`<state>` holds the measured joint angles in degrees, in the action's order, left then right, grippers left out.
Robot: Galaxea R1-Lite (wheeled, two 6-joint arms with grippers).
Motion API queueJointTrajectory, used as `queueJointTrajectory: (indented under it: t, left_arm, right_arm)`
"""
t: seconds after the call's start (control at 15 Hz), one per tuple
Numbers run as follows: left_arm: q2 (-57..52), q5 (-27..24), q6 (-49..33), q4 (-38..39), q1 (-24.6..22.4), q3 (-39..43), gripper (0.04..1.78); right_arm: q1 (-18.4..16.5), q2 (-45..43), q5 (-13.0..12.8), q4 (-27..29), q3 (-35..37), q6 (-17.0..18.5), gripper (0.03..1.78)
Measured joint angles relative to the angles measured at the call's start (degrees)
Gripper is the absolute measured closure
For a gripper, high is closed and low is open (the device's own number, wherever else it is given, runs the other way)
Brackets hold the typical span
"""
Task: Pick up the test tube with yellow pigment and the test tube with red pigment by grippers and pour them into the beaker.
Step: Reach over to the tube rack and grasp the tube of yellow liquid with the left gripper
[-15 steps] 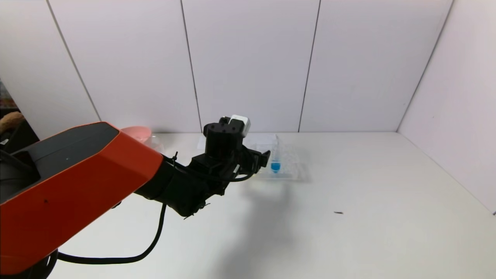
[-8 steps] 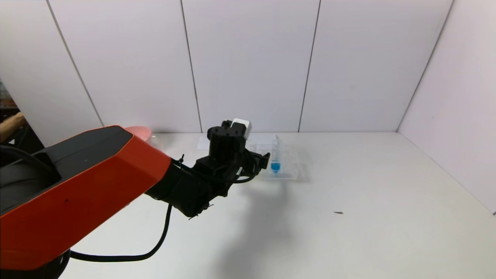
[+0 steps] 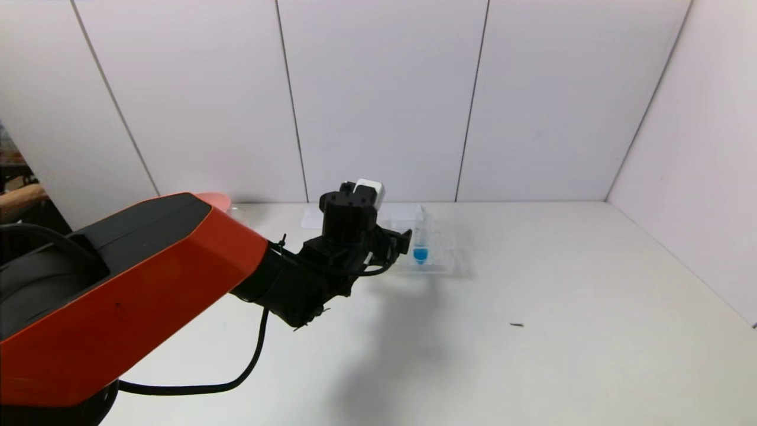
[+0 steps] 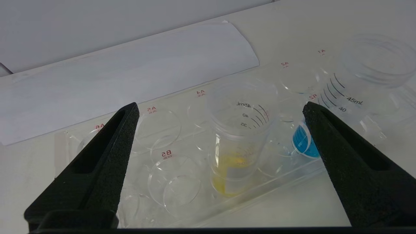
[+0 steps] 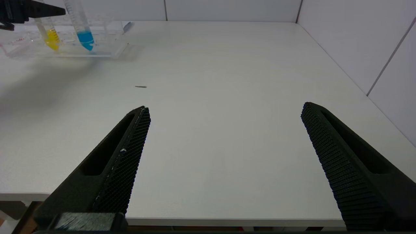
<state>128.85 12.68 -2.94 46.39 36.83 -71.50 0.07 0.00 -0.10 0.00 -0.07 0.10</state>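
Item: left gripper [image 4: 219, 112], fingers spread wide, straddles yellow-pigment tube [image 4: 239, 136] upright in clear rack [image 4: 182, 208] w/ blue tube [image 4: 305, 143] adjacent; right gripper [image 5: 224, 112] parked, fingers apart; risk: fingertip clips blue tube, tipping rack.

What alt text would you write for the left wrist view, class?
The open left pincer hangs over a clear rack, its fingers either side of the test tube with yellow pigment. A blue-tipped tube stands beside it.
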Motion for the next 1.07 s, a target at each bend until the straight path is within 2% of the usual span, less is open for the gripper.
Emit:
queueJointTrajectory:
  t: [0.2, 0.33, 0.53, 0.8, 1.07]
  left_arm:
    - [0.52, -0.01, 0.05, 0.30, -0.21, -0.17, 0.08]
    - [0.77, -0.11, 0.18, 0.33, -0.39, -0.33, 0.21]
    - [0.91, -0.15, 0.30, 0.27, -0.52, -0.57, 0.60]
    - [1.00, -0.41, 0.30, 0.24, -0.48, -0.66, 1.31]
    - [1.00, -0.39, 0.27, 0.27, -0.54, -0.59, 1.35]
  right_arm:
    - [0.00, 0.00, 0.00, 0.00, 0.00, 0.00, 0.11]
    - [0.00, 0.00, 0.00, 0.00, 0.00, 0.00, 0.11]
    - [0.00, 0.00, 0.02, 0.00, 0.00, 0.00, 0.11]
    - [0.00, 0.00, 0.00, 0.00, 0.00, -0.02, 0.11]
    - [0.00, 0.00, 0.02, 0.00, 0.00, 0.00, 0.11]
